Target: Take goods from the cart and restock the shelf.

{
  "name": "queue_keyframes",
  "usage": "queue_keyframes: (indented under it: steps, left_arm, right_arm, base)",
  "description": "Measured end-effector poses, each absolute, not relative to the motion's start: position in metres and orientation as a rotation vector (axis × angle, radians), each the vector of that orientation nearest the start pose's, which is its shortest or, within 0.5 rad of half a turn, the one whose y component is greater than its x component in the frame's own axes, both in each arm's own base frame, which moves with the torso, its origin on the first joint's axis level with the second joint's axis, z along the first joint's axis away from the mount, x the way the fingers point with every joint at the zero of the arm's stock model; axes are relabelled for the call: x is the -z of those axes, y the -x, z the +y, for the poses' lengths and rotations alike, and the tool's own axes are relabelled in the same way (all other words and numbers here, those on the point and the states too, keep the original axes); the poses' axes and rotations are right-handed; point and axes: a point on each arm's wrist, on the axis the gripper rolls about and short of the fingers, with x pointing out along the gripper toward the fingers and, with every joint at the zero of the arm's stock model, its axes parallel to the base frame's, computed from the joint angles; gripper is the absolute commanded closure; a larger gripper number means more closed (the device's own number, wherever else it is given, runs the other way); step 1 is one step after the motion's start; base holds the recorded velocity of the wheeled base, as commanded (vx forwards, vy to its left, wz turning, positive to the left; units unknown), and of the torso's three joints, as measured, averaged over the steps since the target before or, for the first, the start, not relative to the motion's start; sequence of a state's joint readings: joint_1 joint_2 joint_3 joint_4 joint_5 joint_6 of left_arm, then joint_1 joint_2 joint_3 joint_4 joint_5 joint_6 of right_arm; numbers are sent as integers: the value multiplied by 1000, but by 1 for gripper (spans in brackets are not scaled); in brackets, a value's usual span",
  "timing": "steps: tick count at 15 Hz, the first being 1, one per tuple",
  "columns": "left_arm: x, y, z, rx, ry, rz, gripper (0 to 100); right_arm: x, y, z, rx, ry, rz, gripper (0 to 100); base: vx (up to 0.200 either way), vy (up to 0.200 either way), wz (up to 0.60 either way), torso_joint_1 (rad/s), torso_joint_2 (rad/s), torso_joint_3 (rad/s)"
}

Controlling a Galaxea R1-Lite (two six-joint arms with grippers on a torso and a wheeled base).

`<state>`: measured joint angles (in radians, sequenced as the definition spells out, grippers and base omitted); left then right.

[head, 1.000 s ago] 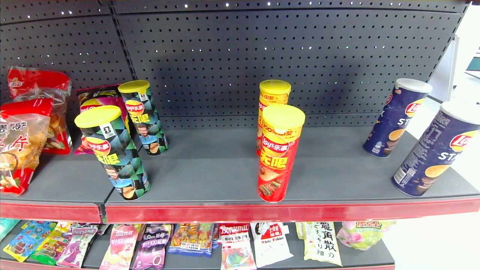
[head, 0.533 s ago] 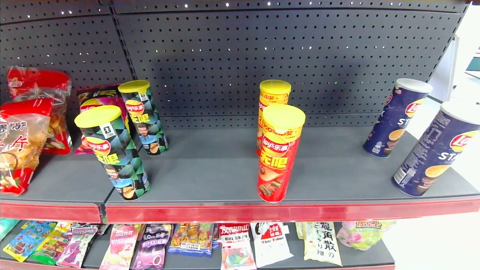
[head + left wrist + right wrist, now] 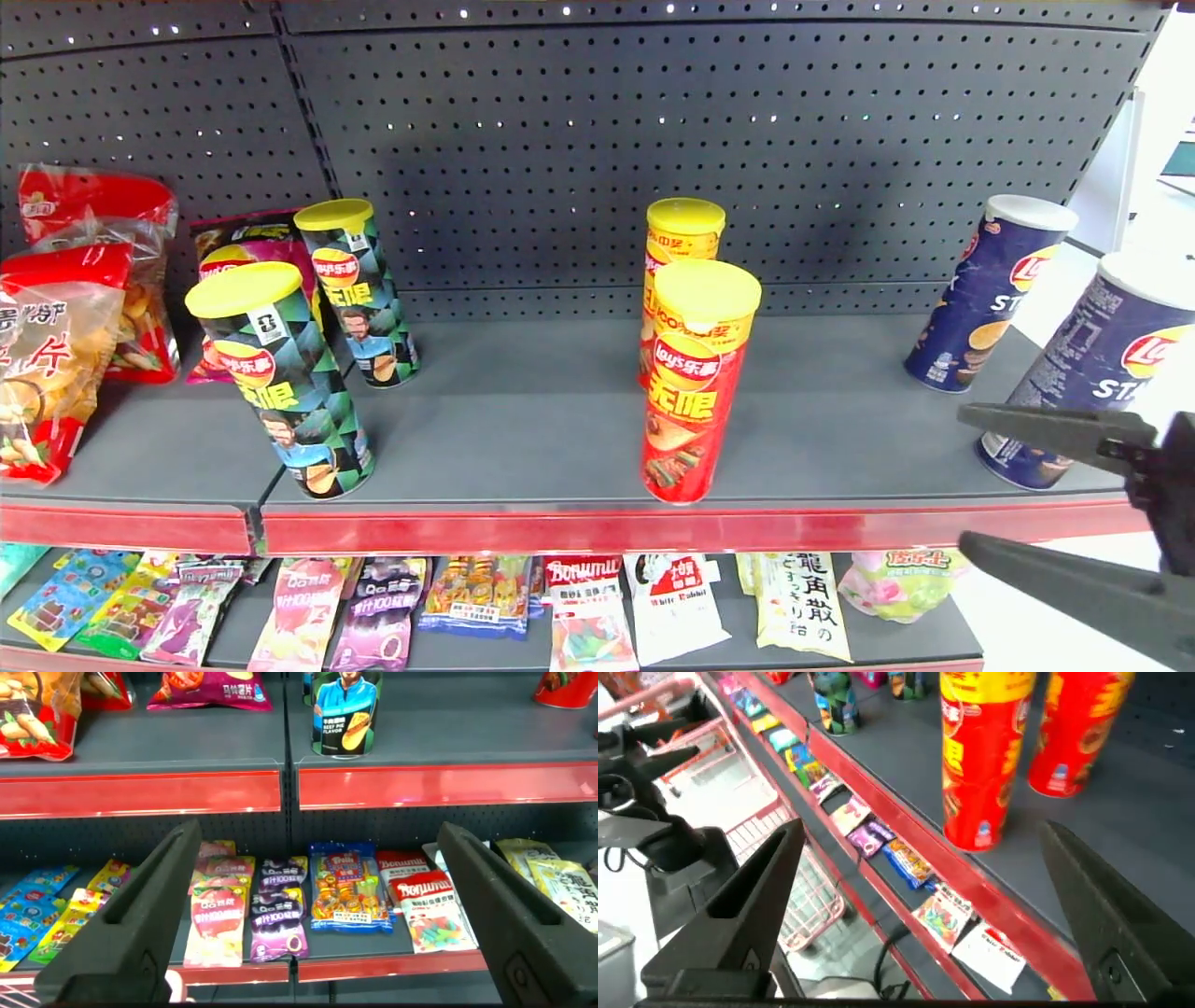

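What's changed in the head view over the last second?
The right gripper has come into the head view from the lower right, open and empty, its upper finger crossing in front of the base of the nearest blue can. Everything on the shelf stands where it was.

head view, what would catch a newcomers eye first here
The two red chip cans with yellow lids, one behind the other in the middle of the shelf, draw the eye first. They are flanked by green-patterned cans on the left and blue cans on the right. At the lower right, the right gripper hangs open in front of the nearer blue can.
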<state>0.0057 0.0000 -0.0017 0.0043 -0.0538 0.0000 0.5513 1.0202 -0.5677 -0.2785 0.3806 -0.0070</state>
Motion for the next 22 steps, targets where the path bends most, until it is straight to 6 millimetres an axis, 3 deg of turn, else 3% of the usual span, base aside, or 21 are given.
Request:
queue_keyframes:
  steps: [3, 12, 22]
  left_arm:
    - [-76, 23, -1, 48, 0, 3, 0]
    - [-75, 23, -1, 48, 0, 3, 0]
    - [-76, 23, -1, 48, 0, 3, 0]
  right_arm:
    - [-229, -133, 102, -917, 56, 231, 0]
    - [-216, -162, 143, -899, 72, 203, 0]
    - [-200, -185, 167, -802, 84, 204, 0]
  base:
    - [0, 0, 0, 0, 0, 0]
    - [0, 0, 0, 0, 0, 0]
    - [0, 0, 0, 0, 0, 0]
